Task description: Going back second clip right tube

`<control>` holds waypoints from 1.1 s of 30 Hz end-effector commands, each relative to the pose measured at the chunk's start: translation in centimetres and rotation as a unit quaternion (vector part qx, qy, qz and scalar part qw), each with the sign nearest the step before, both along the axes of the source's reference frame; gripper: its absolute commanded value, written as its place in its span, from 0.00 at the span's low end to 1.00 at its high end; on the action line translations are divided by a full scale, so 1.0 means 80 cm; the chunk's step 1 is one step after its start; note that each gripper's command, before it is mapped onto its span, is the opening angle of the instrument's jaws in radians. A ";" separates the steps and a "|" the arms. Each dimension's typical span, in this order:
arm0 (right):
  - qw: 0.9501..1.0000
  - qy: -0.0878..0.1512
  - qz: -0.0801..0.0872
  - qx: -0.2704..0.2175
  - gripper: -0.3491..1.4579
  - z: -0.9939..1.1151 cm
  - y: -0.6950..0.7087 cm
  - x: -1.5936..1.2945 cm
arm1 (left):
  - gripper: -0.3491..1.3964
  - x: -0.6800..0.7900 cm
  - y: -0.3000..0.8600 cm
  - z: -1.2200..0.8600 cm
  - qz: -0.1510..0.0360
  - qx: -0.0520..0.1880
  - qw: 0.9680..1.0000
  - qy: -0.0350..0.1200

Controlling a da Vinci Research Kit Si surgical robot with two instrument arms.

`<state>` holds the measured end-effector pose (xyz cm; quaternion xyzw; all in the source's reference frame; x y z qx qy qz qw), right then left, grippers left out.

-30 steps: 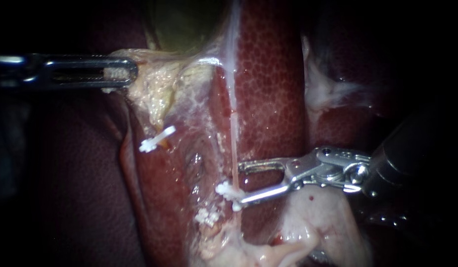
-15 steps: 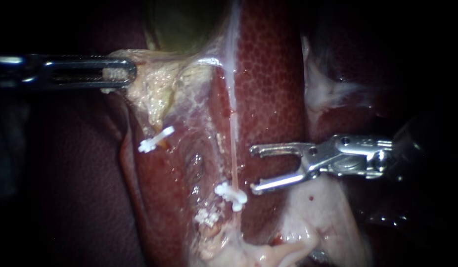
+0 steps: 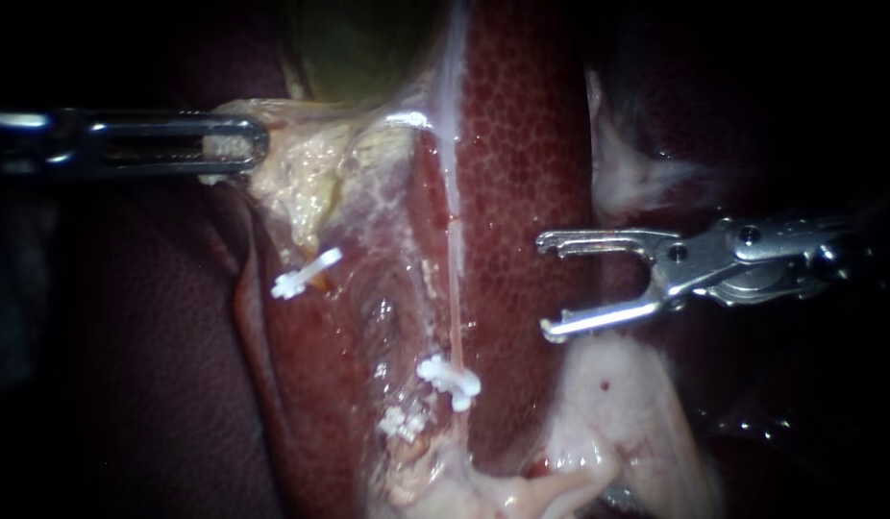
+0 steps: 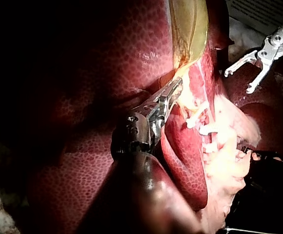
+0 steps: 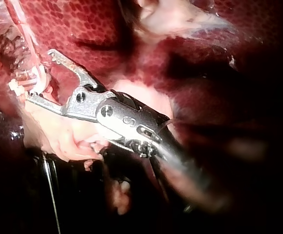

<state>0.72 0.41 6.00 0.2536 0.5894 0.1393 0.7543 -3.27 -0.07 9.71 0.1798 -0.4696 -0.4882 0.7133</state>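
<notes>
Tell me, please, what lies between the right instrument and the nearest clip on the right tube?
Only bare liver lies between the right instrument and that clip, clearest in the endoscope view.

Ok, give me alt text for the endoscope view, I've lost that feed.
The right instrument, pincer open and empty, hangs over the liver, clear of the thin tube and the white clip across its lower part. The left instrument has its pincer shut on pale tissue below the gallbladder. Two more clips sit left of the tube.
</notes>
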 end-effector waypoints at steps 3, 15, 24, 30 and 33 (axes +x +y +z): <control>1.000 0.000 -0.001 0.000 0.52 0.0000 -0.0001 -0.0001 | 0.00 -0.0014 -0.0011 0.0016 0.005 -0.002 1.000 -0.003; 1.000 -0.001 0.000 0.000 0.52 -0.0003 -0.0003 -0.0001 | 0.00 -0.0067 -0.0022 0.0074 0.028 -0.002 1.000 0.004; 1.000 0.000 -0.001 -0.003 0.52 -0.0004 -0.0003 0.0000 | 0.00 -0.0069 -0.0023 0.0076 0.030 -0.001 1.000 0.006; 1.000 0.001 -0.002 -0.002 0.52 -0.0006 -0.0004 0.0002 | 0.00 -0.0069 -0.0023 0.0076 0.030 -0.001 1.000 0.006; 1.000 0.001 -0.002 -0.002 0.52 -0.0007 -0.0004 0.0003 | 0.00 -0.0069 -0.0023 0.0077 0.030 -0.001 1.000 0.006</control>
